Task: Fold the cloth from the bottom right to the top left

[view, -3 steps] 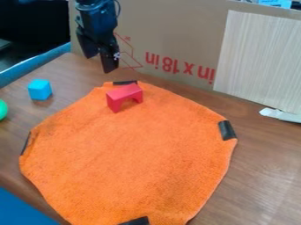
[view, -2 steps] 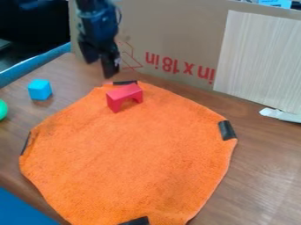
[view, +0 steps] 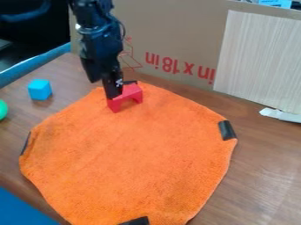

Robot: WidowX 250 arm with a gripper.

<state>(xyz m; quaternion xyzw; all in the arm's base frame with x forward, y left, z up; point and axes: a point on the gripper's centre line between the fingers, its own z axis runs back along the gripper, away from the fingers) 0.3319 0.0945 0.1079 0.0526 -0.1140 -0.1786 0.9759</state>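
- Far left: a green ball (view: 3, 109) sits at the left edge of the view, on the brown wood-grain worktop (view: 67, 81); a flat blue thing (view: 20, 211) cuts across the near corner below it.
- Next, a blue cube (view: 40, 89), between the ball and the worktop's far edge, where a blue rim (view: 35, 62) runs along.
- The orange cloth (view: 129, 154) lies spread out, unfolded, with black patches at its far, left, right and near corners.
- Over its far corner hangs the gripper (view: 102, 89), fingers apart, one tip in front of the red arch block's left end; I can't tell if they touch.
- That red arch block (view: 130, 93) stands on the cloth, by the far patch.
- Behind, a cardboard sheet (view: 176, 26) carries upside-down red print.
- Right: a pale panel (view: 258, 57) leans there, a white scrap (view: 279, 114) at its foot; bare wood runs down the cloth's right side.
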